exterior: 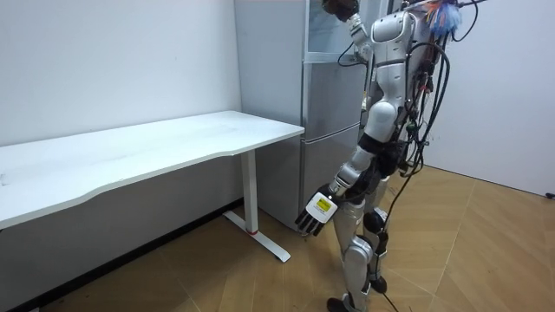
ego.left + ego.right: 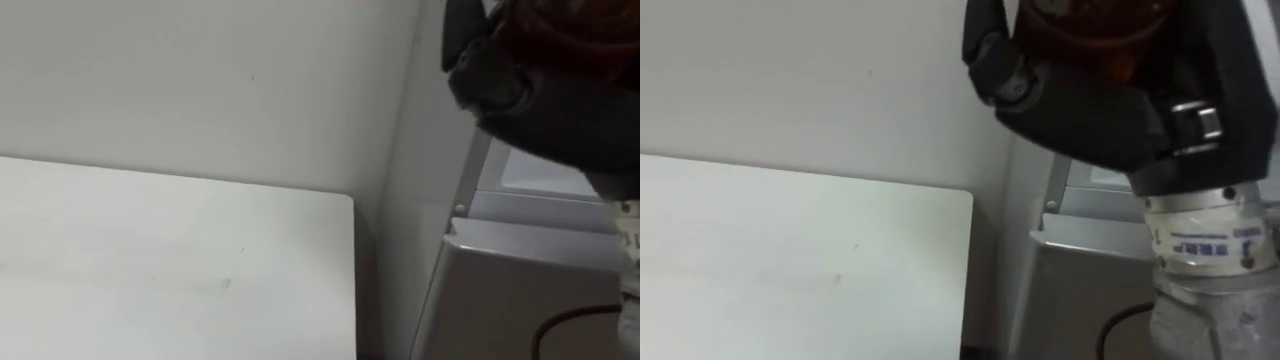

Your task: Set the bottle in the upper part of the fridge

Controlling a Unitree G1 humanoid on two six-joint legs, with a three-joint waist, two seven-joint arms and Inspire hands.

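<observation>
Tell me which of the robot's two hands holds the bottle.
The right hand, raised high at the fridge, its fingers curled round the brown bottle. The left hand hangs low beside the leg, holding nothing.

The light around me is soft and even, with no glare. My desk (image 2: 180, 260) is a flat pale sheet, and the wall (image 2: 200, 70) behind it looks a shade greyer. A dark band of shadow fills the gap between the desk's edge and the fridge (image 2: 520, 290). My right hand (image 2: 1090, 90), raised close to my eyes, looks nearly black. Its fingers curl round the bottle (image 2: 1080, 25), which shows dull amber. In the room view the wooden floor (image 1: 486, 243) is bright, and shade gathers under the desk.
</observation>
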